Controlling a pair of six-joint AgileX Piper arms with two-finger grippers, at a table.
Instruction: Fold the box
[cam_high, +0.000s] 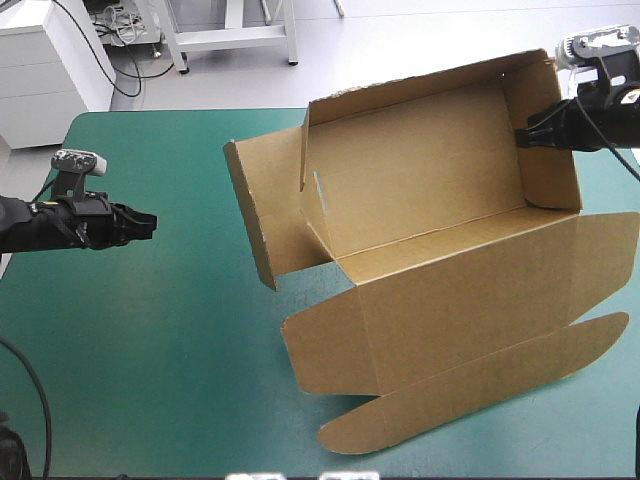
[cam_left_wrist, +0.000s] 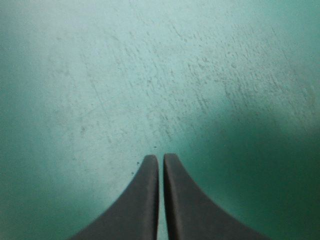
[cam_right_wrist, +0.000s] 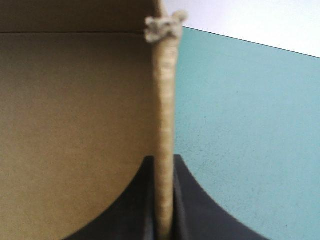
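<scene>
The right claw (cam_high: 527, 138) is clenched on the upright right wall of the brown box (cam_high: 420, 190). The box is held up, tilted, over the right half of the teal-green table (cam_high: 150, 350), its lid open toward the near edge. The left claw (cam_high: 148, 225) is clenched on nothing, well apart at the left.
</scene>
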